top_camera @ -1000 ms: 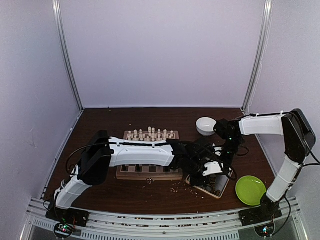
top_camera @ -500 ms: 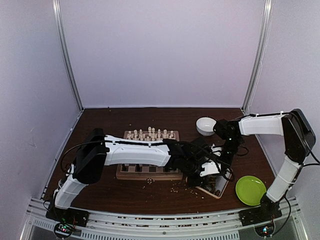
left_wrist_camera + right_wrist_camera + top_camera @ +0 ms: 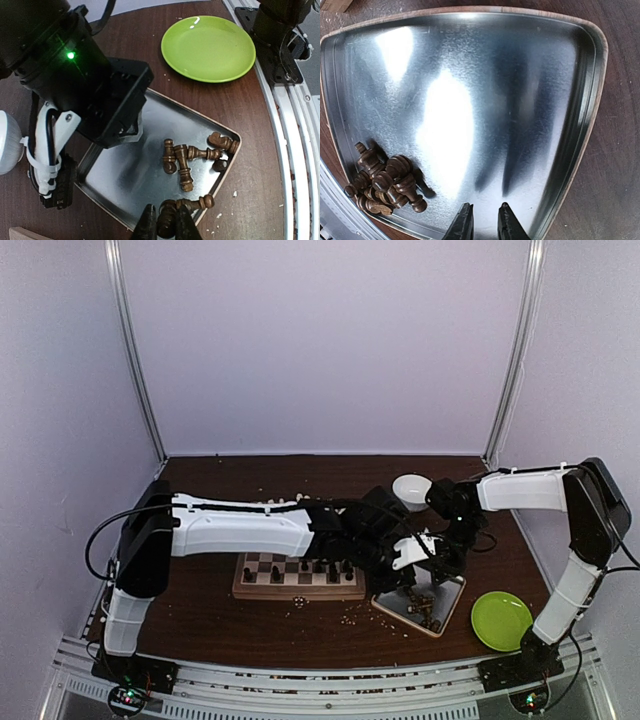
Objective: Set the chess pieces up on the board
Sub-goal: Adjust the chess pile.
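Left wrist view: the left gripper [image 3: 166,222], its arm stretched across the board [image 3: 262,568], pinches one dark piece [image 3: 166,214] at the tray's [image 3: 125,175] near rim, with another lying just beside. Over the tray's bare half hangs the right gripper [image 3: 484,220], jaws a narrow gap apart and empty, its bulk crowding that side. About six loose pieces [image 3: 182,167] cluster toward one corner. One plate [image 3: 207,47] sits well apart.

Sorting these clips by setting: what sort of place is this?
Probably a robotics lab test cell: plain pale walls enclose a brown table, and a left arm and right arm stand on a metal rail.
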`<state>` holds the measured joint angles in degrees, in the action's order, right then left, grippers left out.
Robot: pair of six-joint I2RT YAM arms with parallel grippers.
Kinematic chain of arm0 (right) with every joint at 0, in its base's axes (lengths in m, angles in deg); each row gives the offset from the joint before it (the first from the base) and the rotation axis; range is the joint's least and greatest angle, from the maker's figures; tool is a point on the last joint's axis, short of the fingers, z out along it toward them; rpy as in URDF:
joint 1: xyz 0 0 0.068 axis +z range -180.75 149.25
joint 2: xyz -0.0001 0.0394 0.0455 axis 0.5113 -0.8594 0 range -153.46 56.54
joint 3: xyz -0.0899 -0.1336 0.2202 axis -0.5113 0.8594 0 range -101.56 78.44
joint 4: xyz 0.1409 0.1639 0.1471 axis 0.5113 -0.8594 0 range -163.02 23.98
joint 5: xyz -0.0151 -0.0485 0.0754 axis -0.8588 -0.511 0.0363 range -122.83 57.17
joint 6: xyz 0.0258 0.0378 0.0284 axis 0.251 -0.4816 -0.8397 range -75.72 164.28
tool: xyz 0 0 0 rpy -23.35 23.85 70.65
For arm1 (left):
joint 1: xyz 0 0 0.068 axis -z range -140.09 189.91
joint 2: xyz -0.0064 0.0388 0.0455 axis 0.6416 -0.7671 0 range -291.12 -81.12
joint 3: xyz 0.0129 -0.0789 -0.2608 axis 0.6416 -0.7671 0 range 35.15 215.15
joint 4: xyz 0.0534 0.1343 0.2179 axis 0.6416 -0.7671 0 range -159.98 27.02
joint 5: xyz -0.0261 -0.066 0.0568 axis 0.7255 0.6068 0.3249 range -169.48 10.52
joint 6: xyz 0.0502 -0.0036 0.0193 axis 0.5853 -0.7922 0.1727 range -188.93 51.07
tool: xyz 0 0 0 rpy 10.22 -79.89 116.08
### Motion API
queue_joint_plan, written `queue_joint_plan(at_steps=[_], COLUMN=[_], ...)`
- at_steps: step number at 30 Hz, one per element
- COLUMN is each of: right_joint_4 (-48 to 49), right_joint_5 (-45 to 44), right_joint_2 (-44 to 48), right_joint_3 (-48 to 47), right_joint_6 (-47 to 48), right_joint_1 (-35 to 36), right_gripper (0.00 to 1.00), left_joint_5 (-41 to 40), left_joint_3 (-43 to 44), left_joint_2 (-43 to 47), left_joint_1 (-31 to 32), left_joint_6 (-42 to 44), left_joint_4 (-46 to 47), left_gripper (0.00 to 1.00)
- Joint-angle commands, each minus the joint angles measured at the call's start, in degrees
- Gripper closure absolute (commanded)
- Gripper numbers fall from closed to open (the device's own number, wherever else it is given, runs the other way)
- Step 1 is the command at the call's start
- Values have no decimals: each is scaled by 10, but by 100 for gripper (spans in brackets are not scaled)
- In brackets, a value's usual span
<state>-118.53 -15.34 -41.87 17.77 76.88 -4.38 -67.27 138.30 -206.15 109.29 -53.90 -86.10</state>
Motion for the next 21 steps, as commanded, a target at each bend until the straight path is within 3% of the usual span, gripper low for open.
queue_joint_plan(at_steps=[1, 9, 21], right_joint_4=[2, -9, 33], right_joint_5=[-12, 40, 161], right_joint_2=[-8, 70, 281], right_joint_3=[-11, -19, 29], right_joint_6=[-8, -9, -2], right_joint_1=[3, -34, -63], right_gripper=[82, 80, 70], left_joint_5=[-13, -70, -45], left_joint_3=[-15, -24, -17], left_joint_2=[19, 13, 20], left_joint_1=[-7, -31, -67], left_joint_6=[-20, -107, -252], left_joint_4=[43, 60, 65], left_gripper=[98, 97, 98])
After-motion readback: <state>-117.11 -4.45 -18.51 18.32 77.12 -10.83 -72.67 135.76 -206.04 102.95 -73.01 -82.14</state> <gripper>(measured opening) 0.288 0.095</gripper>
